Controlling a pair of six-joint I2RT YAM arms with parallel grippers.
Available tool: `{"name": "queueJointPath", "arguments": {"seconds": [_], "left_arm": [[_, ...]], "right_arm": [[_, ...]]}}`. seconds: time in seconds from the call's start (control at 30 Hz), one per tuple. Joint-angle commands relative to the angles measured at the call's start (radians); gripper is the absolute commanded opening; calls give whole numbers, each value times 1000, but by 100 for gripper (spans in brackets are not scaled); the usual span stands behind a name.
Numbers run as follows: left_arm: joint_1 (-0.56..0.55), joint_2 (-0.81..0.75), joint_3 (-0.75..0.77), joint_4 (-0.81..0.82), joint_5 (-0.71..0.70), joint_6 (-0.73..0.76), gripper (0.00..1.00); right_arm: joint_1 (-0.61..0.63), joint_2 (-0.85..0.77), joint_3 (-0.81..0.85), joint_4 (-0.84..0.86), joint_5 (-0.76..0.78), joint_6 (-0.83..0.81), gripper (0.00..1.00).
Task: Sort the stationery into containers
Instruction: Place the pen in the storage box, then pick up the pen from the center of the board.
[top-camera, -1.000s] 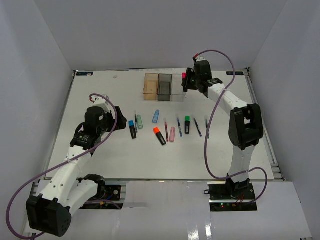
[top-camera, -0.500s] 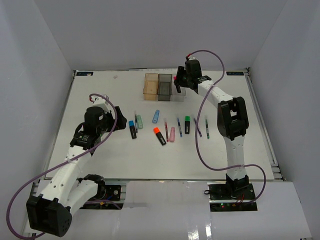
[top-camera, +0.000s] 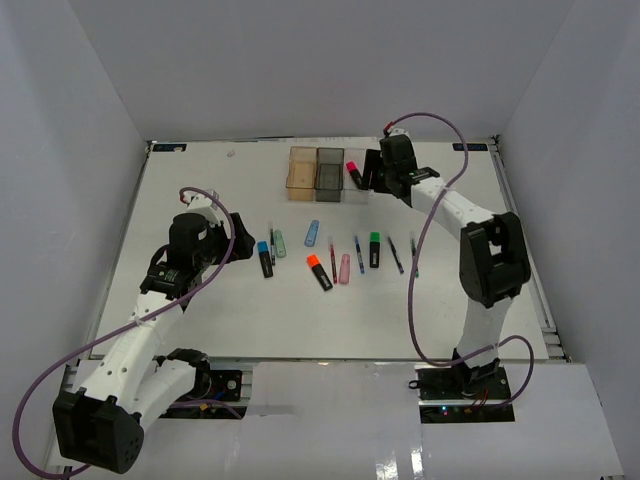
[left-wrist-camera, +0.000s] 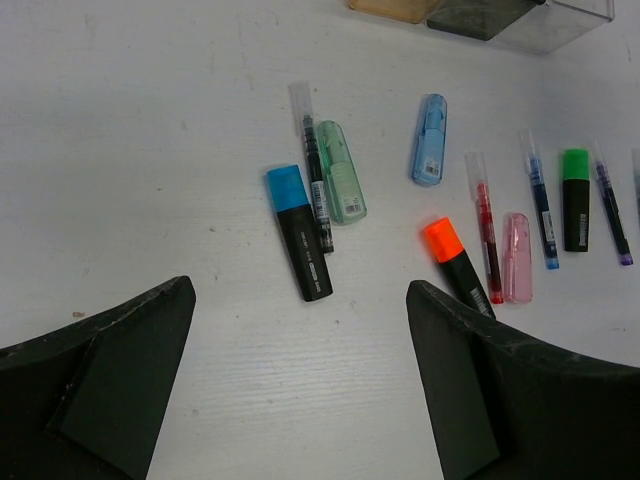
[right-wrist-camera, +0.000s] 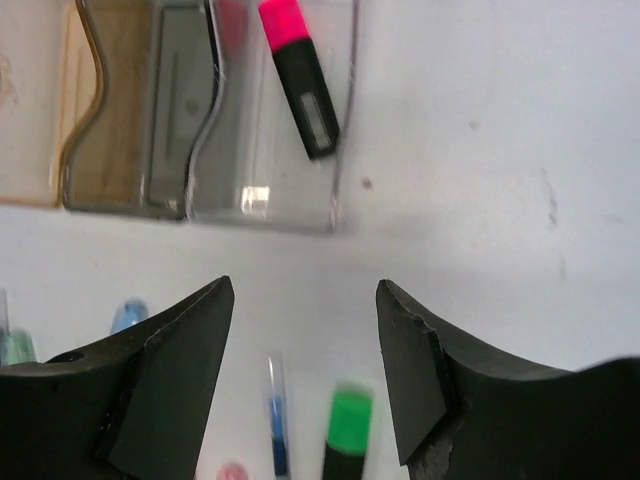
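Observation:
Three joined bins stand at the back: amber (top-camera: 302, 172), smoky grey (top-camera: 329, 172) and clear (top-camera: 357, 188). A black highlighter with a pink cap (top-camera: 354, 171) lies in the clear bin (right-wrist-camera: 340, 120), as the right wrist view (right-wrist-camera: 298, 78) shows. My right gripper (top-camera: 372, 182) is open and empty, just right of and in front of that bin. On the table lie a blue-capped highlighter (left-wrist-camera: 300, 232), a mint one (left-wrist-camera: 342, 185), a pastel blue one (left-wrist-camera: 430, 152), an orange-capped one (left-wrist-camera: 460, 268), a pink one (left-wrist-camera: 517, 257), a green-capped one (left-wrist-camera: 575, 200) and several thin pens. My left gripper (top-camera: 238, 247) is open and empty, left of them.
The amber (right-wrist-camera: 95, 110) and grey (right-wrist-camera: 185, 110) bins show nothing inside. A red pen (left-wrist-camera: 483, 228), a blue pen (left-wrist-camera: 539, 200) and a purple pen (left-wrist-camera: 610, 205) lie among the highlighters. A green pen (top-camera: 413, 256) lies furthest right. White walls enclose the table.
My right gripper carried the pink-capped highlighter left over the clear bin, let it go there, and drew back to the right, open. The left arm has not moved.

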Motion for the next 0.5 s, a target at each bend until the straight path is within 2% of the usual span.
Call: {"name": "queueJointPath", "arguments": {"seconds": [0.0,0.07,0.17,0.3,0.47], "left_arm": [[4,-13,7,13,20,-5,98],[7,-16,5,13,19,-8,98],[5,-16,4,13,17,-10,98],[7,-15,5,10,8,-14,98],[7,-15,5,4,0,-16,98]], "right_arm": [[28,-207,-169,9,111,-26,65],[45,-302,-310,7,132,-9,65],[63,-394,-429,3,122,40,64],[109,-462,-602,26,130,80,63],[145,-439,-638,16,131,100,62]]}}
